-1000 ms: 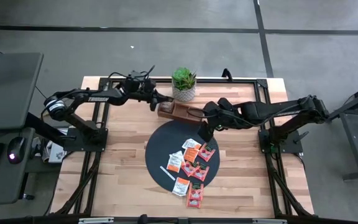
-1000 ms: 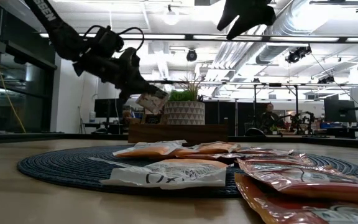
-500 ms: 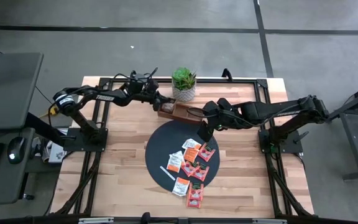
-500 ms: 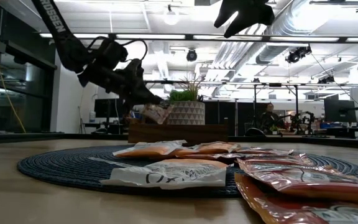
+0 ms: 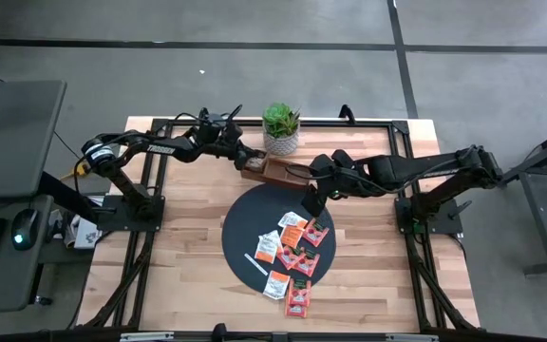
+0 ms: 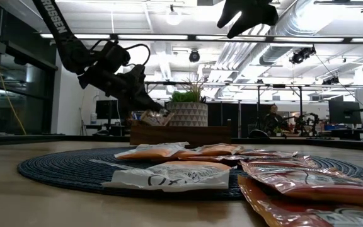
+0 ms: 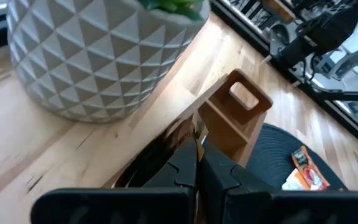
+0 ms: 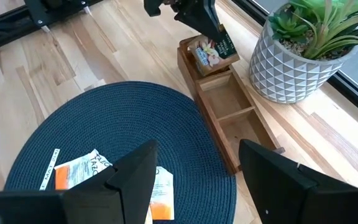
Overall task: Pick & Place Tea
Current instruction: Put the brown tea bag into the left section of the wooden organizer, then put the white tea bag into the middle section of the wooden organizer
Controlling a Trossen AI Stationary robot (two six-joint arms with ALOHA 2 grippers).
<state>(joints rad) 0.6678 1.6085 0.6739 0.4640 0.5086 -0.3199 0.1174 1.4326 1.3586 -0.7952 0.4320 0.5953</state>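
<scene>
- While the left gripper (image 5: 247,160) sits over the end compartment of the wooden tray (image 5: 278,175), the end farthest from the right arm, its fingers (image 7: 185,171) are pinched together on a tan tea sachet (image 8: 209,52) that's poking down into that slot, so it's basically in the tray but not let go.
- In the low view the same gripper (image 6: 149,104) is angled down right at the tray's top edge (image 6: 180,134), with the sachet (image 6: 156,116) just showing above it.
- The right gripper (image 5: 310,203) hangs above the far edge of the dark round mat (image 5: 245,228), fingers (image 8: 129,177) spread wide, nothing in them.
- The rest of the tea sachets (image 5: 292,256) are scattered on the mat, mostly toward the right arm's side and the near edge: orange-red ones, a few white ones, with a couple (image 5: 298,299) spilling off the near rim onto the table (image 5: 179,266).
- A thin white strip (image 5: 255,263) lies on the mat beside them.
- The potted plant (image 5: 280,128) in its white patterned pot stands just beside the tray, on the far side.
- The tray's other 2 compartments (image 8: 232,115) look bare from the right wrist view.
</scene>
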